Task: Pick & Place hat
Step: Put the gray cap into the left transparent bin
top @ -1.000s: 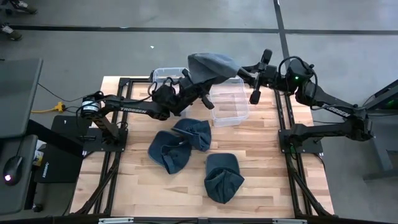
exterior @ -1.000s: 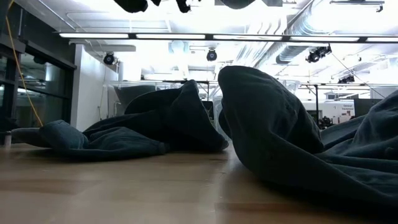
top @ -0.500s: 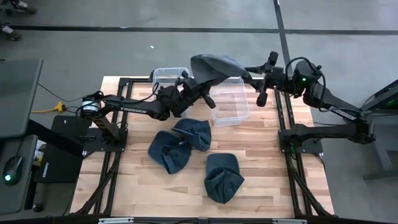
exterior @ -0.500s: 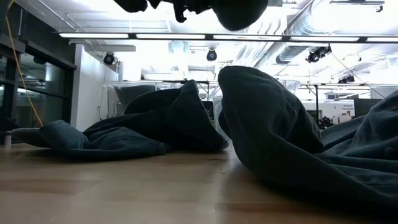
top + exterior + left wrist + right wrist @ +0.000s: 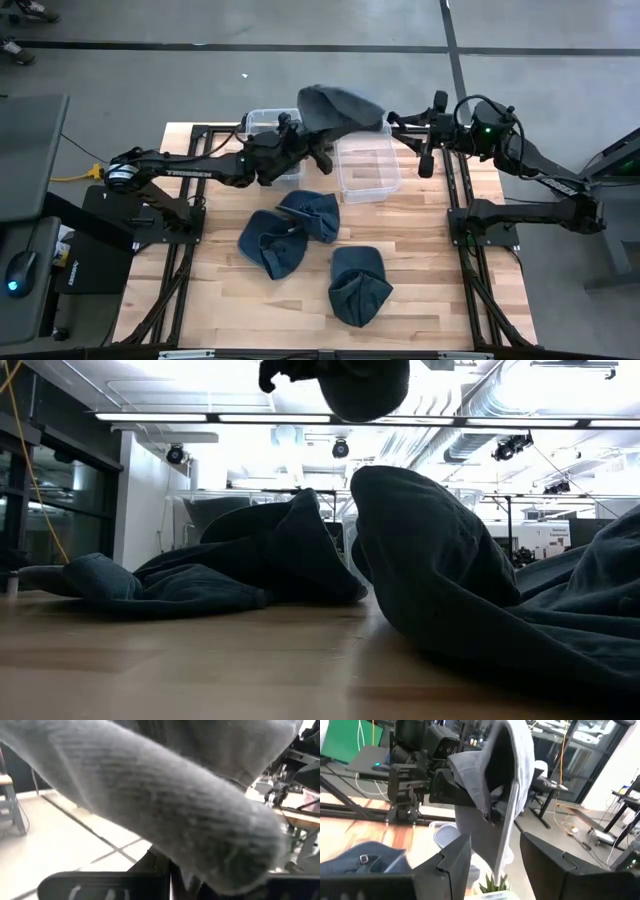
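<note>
A grey cloth hat (image 5: 340,105) hangs high over the table's far edge, above the clear bin (image 5: 368,168). My left gripper (image 5: 308,140) reaches in from the table's left and is shut on it. In the low view the hat (image 5: 365,385) dips in from the top. My right gripper (image 5: 395,120) stands open just right of the hat. In the right wrist view the hat's lower edge (image 5: 504,845) hangs between its open fingers without visibly touching them. My left gripper pinches a bunched fold of the hat (image 5: 487,809) between its two fingers (image 5: 452,790), coming level from the table's left. The hat is lifted clear and hangs slack below and beyond the fingers. In its own wrist view the hat (image 5: 165,805) covers the place of contact.
A second clear bin (image 5: 265,122) stands at the far left of the wooden table (image 5: 430,260). Dark blue hats lie mid-table (image 5: 290,230) and nearer the front (image 5: 360,285); they fill the low view (image 5: 450,580). Black frame rails run along both table sides.
My right gripper has drawn back toward the table's right edge, away from the hat. My left gripper has tipped and pulled a little toward the left with the hat, which now sags lower, showing at the top of the low view.
</note>
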Controlling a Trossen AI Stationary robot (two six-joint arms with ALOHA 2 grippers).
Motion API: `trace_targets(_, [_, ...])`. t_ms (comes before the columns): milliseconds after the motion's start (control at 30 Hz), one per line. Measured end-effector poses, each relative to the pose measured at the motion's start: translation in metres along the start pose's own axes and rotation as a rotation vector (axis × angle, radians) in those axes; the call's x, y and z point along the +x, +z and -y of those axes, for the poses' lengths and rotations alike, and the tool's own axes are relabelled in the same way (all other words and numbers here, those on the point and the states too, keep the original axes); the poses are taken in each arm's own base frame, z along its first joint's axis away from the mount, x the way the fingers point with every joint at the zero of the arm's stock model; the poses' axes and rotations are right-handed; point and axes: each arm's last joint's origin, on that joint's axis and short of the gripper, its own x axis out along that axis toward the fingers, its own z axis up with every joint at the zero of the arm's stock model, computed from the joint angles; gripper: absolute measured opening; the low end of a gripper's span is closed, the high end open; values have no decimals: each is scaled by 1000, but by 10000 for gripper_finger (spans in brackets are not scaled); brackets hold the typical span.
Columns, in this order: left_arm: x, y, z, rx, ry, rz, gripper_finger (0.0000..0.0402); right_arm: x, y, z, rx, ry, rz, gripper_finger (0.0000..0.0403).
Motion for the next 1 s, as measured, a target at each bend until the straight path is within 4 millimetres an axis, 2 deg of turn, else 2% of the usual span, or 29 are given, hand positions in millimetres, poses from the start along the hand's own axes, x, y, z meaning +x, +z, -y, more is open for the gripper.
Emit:
trace_targets(433, [-24,3,-12,-86,-91,-216,6,10,-10,-3,69,73,-76,166])
trace_targets(800, [-32,-10,-16,-82,-128,-396,6,23,0,0,103,105,60,166])
trace_targets(1000, [-33,-13,-16,-84,-142,-427,6,38,-5,0,127,153,32,166])
